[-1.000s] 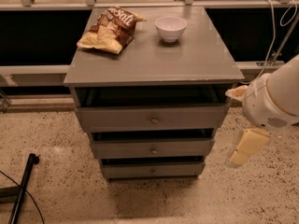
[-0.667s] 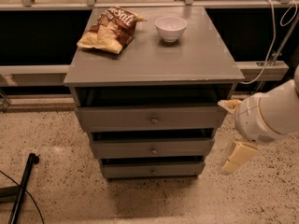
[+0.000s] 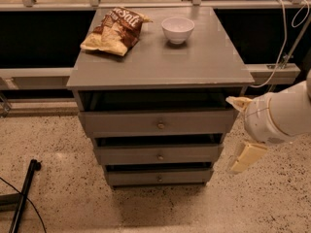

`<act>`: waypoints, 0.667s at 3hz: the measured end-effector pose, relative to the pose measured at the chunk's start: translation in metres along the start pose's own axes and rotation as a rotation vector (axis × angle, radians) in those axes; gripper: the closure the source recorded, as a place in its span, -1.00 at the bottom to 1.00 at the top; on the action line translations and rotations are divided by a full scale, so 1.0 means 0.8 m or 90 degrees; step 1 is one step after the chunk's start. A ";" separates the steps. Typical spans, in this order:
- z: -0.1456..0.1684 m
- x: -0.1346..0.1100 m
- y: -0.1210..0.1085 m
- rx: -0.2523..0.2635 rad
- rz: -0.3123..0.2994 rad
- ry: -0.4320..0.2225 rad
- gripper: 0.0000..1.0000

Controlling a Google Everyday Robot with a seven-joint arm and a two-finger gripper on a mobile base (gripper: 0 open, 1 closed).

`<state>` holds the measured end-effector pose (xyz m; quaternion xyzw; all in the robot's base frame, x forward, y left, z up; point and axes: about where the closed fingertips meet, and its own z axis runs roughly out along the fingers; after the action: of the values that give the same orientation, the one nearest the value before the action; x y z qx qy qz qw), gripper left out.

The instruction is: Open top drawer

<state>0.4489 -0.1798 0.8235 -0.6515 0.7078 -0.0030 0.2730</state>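
Note:
The top drawer is a grey front panel with a small round brass knob, just under the cabinet top. A dark gap shows above it. Two more grey drawers with the same knob sit below, the middle drawer and the bottom drawer. My gripper is at the right end of the top drawer's front, beside the cabinet's right corner. Its two cream fingers are spread wide apart, one above the other, and hold nothing.
On the cabinet top lie a bag of chips at the back left and a white bowl at the back right. A black pole lies on the speckled floor at the left. A cable hangs at the right.
My arm and gripper have moved left, from out at the right toward the cabinet's right front corner. The drawers, chips and bowl have not moved.

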 end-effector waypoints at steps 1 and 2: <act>0.035 0.004 -0.013 0.002 -0.057 0.046 -1.00; 0.086 0.020 -0.039 0.009 -0.161 0.101 -1.00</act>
<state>0.5046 -0.1751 0.7703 -0.7310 0.6396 -0.0940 0.2184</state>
